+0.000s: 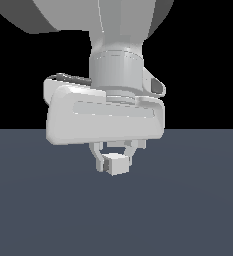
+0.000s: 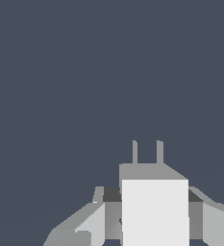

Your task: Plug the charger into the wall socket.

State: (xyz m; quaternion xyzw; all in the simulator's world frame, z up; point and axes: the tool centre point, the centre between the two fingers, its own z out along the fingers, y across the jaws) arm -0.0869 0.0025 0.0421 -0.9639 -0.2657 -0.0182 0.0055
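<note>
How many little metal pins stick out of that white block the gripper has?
2. Both prongs show in the wrist view, side by side on the charger's far face: one, the other. The exterior view hides them.

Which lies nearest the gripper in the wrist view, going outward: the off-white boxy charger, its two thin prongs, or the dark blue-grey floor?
1. Off-white boxy charger: between the fingers of the gripper.
2. Two thin grey prongs: sticking out of the charger's far face, past the fingers.
3. Dark blue-grey floor: beyond the prongs.
The wall socket's lower edge shows behind the gripper in the exterior view; no wall socket shows in the wrist view.
</note>
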